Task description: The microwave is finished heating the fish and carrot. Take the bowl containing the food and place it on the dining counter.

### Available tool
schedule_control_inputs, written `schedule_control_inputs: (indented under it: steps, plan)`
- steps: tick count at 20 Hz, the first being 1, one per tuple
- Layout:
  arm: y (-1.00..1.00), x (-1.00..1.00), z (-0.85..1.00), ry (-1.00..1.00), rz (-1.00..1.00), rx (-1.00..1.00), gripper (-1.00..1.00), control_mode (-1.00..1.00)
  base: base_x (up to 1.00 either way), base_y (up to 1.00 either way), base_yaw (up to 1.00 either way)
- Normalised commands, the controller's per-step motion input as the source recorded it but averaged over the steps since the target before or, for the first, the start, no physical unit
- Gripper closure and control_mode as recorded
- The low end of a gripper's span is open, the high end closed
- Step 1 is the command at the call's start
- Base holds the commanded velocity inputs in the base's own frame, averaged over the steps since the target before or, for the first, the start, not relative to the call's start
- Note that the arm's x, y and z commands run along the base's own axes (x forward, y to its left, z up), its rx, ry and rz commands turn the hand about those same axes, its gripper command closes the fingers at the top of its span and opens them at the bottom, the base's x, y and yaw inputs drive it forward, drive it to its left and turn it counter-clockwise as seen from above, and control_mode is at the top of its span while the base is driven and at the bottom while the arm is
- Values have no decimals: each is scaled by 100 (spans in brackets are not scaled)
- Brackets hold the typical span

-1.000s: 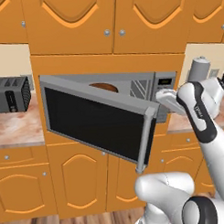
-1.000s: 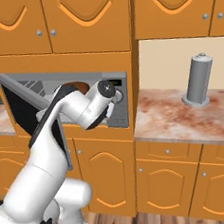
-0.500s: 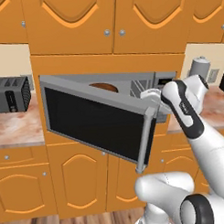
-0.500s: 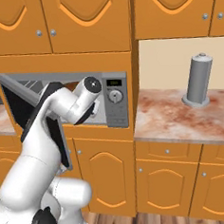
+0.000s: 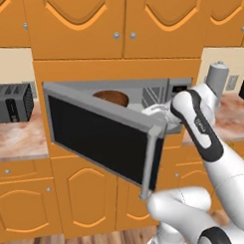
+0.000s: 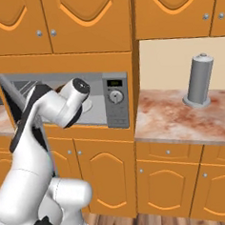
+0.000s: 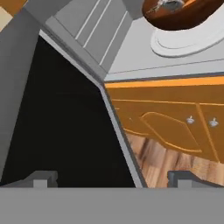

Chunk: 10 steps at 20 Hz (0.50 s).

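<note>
The microwave (image 5: 160, 93) stands with its dark glass door (image 5: 101, 138) swung out to the left. Inside, the reddish-brown bowl (image 5: 111, 97) rests on a white turntable (image 7: 192, 41). In the hand view the bowl (image 7: 183, 15) is at the top right, with the grey fish (image 7: 168, 5) in it. I cannot tell the carrot apart from the bowl's orange-brown inside. My gripper (image 7: 111, 179) is open and holds nothing. It hangs at the cavity's front, short of the bowl, beside the door's inner face (image 7: 65, 131). The hand (image 5: 159, 113) is at the opening's right part. The dining counter is out of view.
A black slotted toaster (image 5: 12, 102) stands on the marbled counter left of the microwave. A grey cylinder (image 6: 199, 79) stands on the counter (image 6: 182, 121) to the right. Orange cabinets run above and below. The open door juts toward the base and its handle (image 5: 148, 162) is near my arm.
The hand has moved left from the control panel side to the cavity opening. The door has stayed open and the bowl has not moved.
</note>
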Motion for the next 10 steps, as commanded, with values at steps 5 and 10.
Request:
schedule_control_inputs:
  steps: [5, 10]
  plan:
    - [85, -90, 0, 0, 43, 0, -100, -100, 0, 0, 0]
    - [100, -51, -9, -1, 14, 0, -100, -100, 0, 0, 0]
